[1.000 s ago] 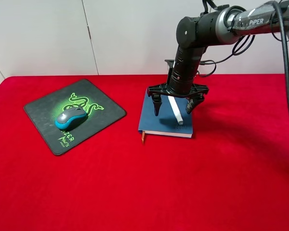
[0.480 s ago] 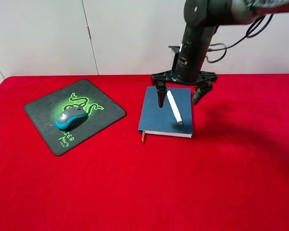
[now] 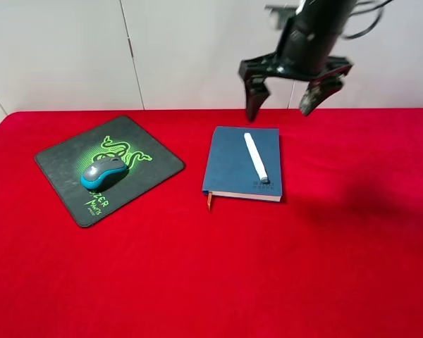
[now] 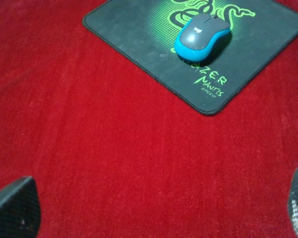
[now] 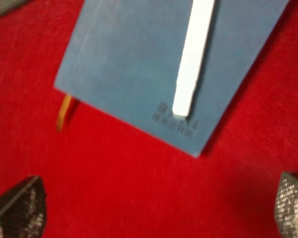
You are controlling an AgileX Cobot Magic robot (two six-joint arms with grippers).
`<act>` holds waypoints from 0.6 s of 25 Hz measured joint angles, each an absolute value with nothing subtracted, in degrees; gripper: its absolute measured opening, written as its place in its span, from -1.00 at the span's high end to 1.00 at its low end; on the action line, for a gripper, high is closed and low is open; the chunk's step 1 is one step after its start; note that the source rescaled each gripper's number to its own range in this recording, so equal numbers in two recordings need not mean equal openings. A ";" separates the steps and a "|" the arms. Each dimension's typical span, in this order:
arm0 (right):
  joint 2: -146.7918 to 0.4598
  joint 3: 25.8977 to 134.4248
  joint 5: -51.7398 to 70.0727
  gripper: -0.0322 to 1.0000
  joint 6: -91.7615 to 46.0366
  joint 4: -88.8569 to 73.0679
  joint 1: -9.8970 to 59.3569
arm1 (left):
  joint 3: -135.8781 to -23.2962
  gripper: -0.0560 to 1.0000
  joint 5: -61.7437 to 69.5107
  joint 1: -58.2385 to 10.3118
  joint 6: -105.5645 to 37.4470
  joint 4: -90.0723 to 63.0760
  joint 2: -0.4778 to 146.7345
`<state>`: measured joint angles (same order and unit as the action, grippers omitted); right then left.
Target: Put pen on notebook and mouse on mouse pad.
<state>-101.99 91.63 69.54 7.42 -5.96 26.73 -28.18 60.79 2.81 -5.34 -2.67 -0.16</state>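
The right gripper (image 3: pixel 282 95) hangs high above the far edge of the red tabletop (image 3: pixel 211 282), fingers spread wide and holding nothing, while the white pen (image 3: pixel 255 156) lies on the blue notebook (image 3: pixel 233 158) and the mouse (image 3: pixel 103 171) sits on the mouse pad (image 3: pixel 63 158). A pale panelled wall (image 3: pixel 70 49) backs the table. The right wrist view shows the embossed lettering (image 5: pixel 175 123) by the pen's end and the orange ribbon (image 5: pixel 63 112); the left wrist view shows the left gripper (image 4: pixel 154 206) spread, above bare cloth near the pad.
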 joint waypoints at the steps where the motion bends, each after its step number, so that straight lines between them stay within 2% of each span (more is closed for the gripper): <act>1: -99.75 89.72 69.54 -1.00 6.89 -5.68 26.73 | -28.18 -0.99 60.79 2.81 -5.34 -2.67 -0.16; 15: -64.23 61.31 69.78 -1.00 5.95 -4.52 26.73 | -28.18 -0.99 60.79 2.81 -5.34 -2.67 -0.16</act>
